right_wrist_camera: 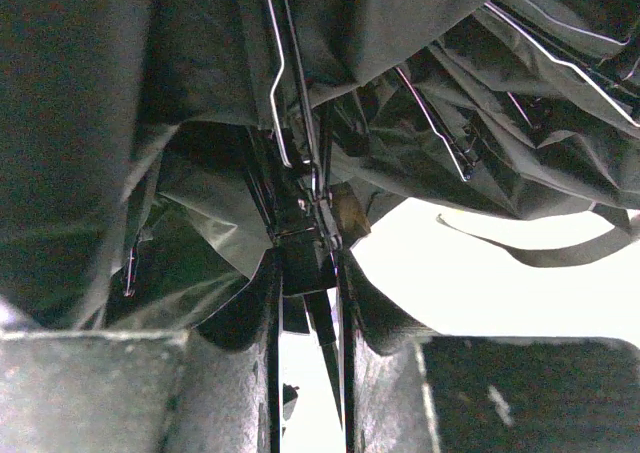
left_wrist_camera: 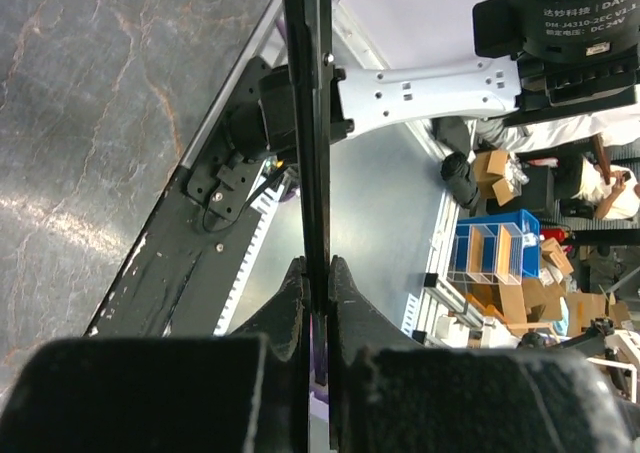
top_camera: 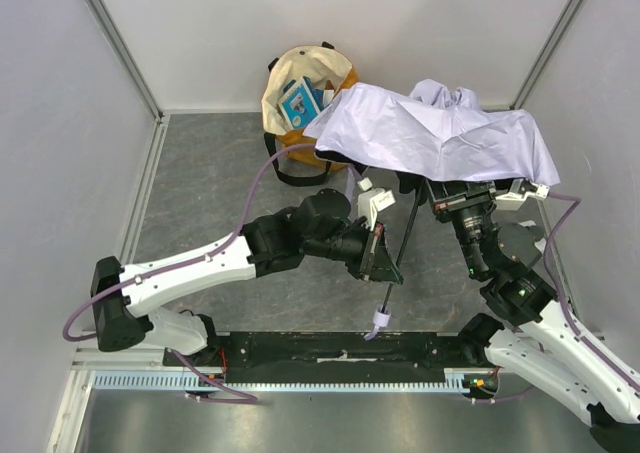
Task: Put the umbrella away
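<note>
One umbrella (top_camera: 440,133) is held up above the grey bench (top_camera: 200,173). Its pale lavender canopy is crumpled and half folded at about 1 o'clock in the top view. Its single black shaft (top_camera: 405,233) slants from there toward 6 o'clock and ends in a handle with one small lavender wrist strap (top_camera: 378,323).

Two arms work on it. The left claw (top_camera: 388,263) is clamped tight on the shaft low down, near the handle. The right claw (right_wrist_camera: 307,265) is hidden under the canopy from above. Its own camera shows the two fingers closed on the black hub where the thin metal ribs (right_wrist_camera: 280,83) meet; I cannot count the ribs.

One mustard-and-cream tote bag (top_camera: 275,98) sits at 12 o'clock, touching the canopy's edge. It holds blue-and-white packets (top_camera: 300,98), number unclear.
</note>
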